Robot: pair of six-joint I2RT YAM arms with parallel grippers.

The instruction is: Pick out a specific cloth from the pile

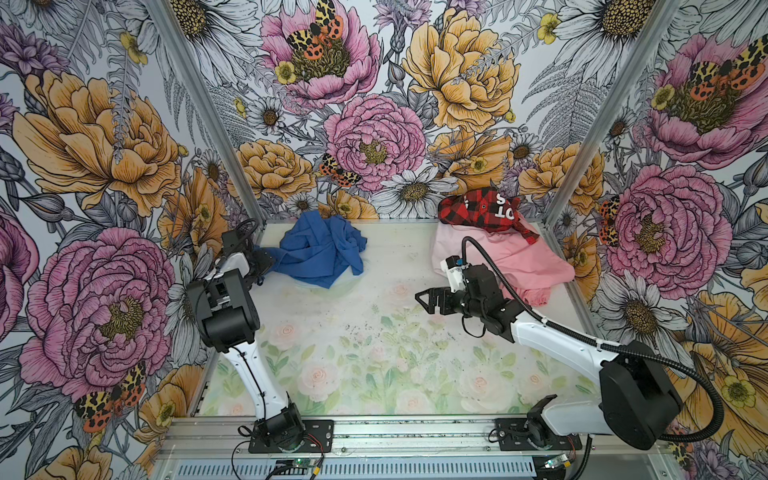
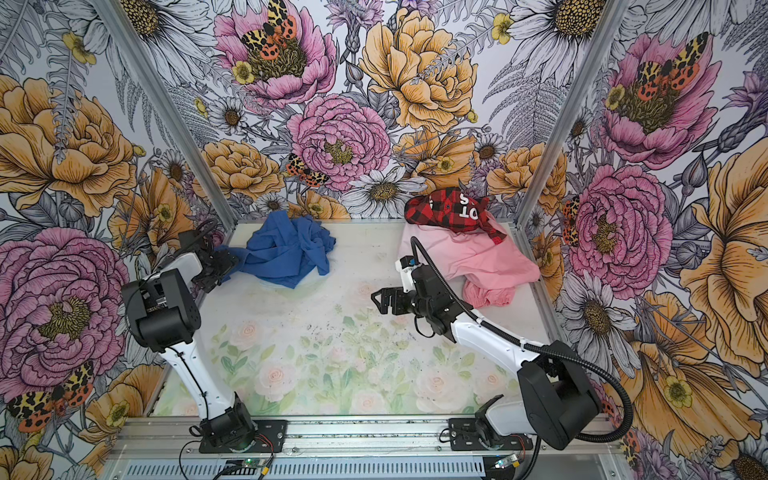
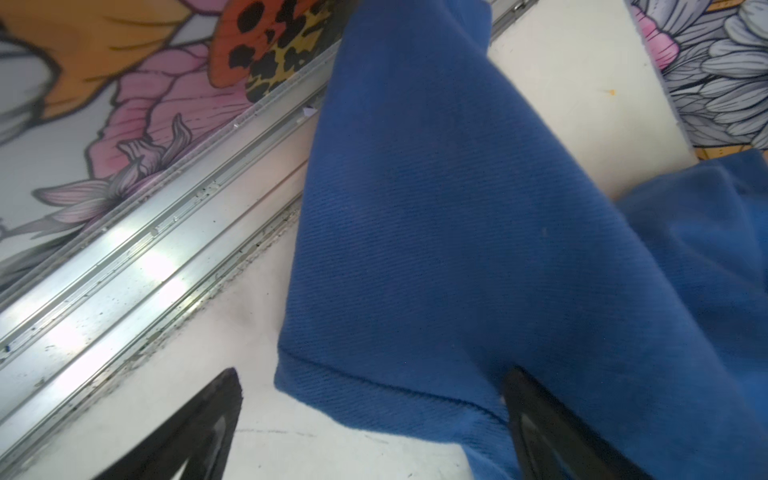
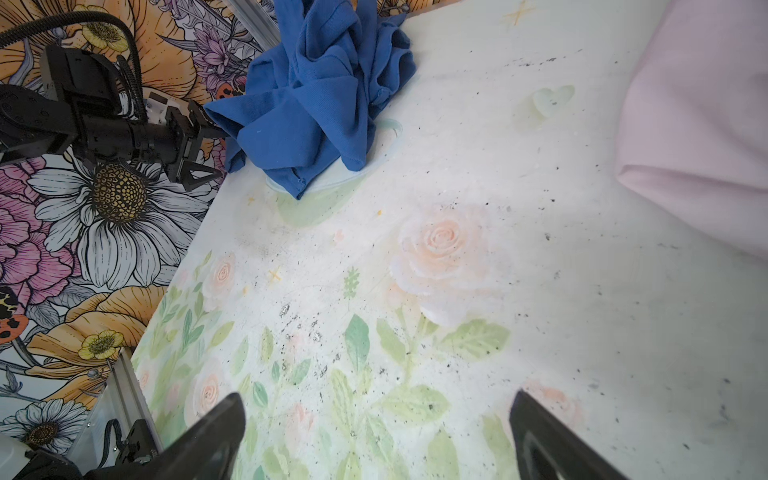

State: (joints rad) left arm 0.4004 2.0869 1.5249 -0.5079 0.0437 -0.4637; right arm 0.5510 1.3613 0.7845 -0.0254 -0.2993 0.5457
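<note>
The floral-print table [image 1: 374, 332] carries the crumpled blue cloth [image 1: 320, 249] and, well apart, the pile [image 1: 523, 257].

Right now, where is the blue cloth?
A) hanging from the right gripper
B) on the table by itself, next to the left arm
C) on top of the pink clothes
B: the blue cloth lies on the table beside the left gripper, apart from the pile.

The table [image 1: 374, 357] is a pale sheet printed with faded roses and green leaves, peppered with black specks [image 1: 361, 330] near its middle. Walls [image 1: 104, 145] of bold floral wallpaper (peonies, daisies, spotted moths) rise on three sides, joined by aluminium posts [image 1: 199, 95]. A metal rail [image 1: 415, 432] runs along the near edge.
</note>
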